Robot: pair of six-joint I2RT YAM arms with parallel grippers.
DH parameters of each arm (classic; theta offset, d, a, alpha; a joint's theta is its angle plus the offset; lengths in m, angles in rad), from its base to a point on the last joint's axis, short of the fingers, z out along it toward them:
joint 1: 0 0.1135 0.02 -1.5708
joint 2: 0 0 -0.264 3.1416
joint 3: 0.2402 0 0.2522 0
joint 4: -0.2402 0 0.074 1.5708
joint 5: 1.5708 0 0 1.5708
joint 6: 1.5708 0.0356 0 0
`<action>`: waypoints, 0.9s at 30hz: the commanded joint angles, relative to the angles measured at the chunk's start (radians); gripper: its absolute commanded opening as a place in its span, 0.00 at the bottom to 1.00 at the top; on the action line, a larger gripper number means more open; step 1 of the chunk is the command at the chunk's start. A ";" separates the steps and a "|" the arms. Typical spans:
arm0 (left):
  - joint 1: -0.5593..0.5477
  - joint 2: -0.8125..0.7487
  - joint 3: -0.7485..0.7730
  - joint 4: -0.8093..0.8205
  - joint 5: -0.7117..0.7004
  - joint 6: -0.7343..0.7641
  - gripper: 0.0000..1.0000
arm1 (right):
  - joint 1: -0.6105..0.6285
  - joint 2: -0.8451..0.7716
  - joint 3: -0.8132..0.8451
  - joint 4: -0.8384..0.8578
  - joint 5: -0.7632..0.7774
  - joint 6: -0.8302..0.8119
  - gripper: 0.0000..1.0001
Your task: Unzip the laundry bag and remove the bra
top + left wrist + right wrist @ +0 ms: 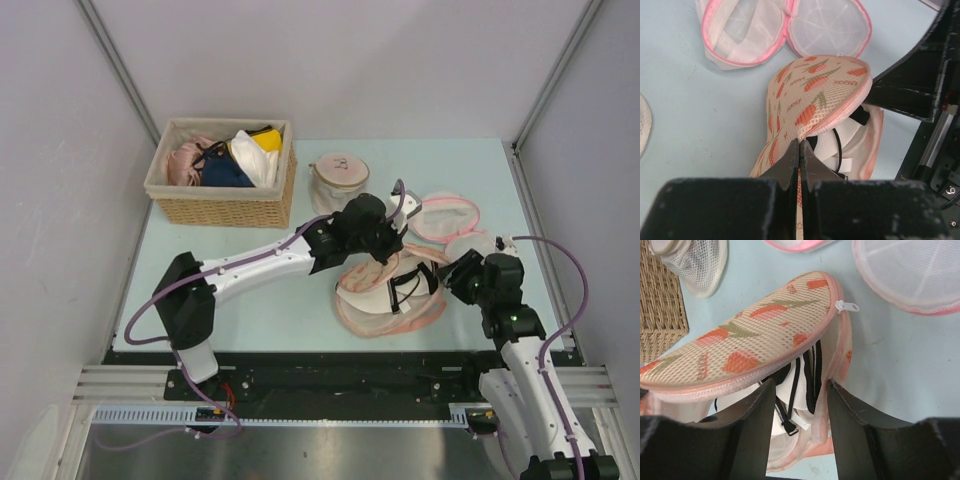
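The laundry bag (385, 300) lies unzipped at the table's front middle, its upper flap (810, 95) lifted. My left gripper (800, 145) is shut on the edge of that flap and holds it up; it shows in the top view (385, 240). The bra (797, 385), white with black straps, sits inside the open bag (760, 335). My right gripper (799, 390) is open, its fingers either side of the bra and the bag's lower rim; it shows in the top view (455, 275). The white zipper pull (846, 306) sits at the flap's end.
A wicker basket (225, 205) with pink, navy and yellow-white garments stands at the back left. A small cylindrical white mesh bag (338, 180) stands beside it. A round white mesh bag with pink rim (445, 218) lies open behind the pouch.
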 commanded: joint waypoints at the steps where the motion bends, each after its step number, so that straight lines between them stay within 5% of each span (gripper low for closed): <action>1: 0.017 0.014 0.055 0.023 0.058 0.000 0.00 | 0.048 -0.032 0.013 0.000 0.112 0.052 0.50; 12: 0.024 0.018 0.051 0.023 0.074 -0.006 0.00 | 0.134 -0.124 0.017 -0.011 0.258 0.093 0.52; 27: 0.027 0.001 0.051 0.015 0.075 -0.009 0.00 | 0.138 0.284 0.006 0.170 0.123 0.012 0.55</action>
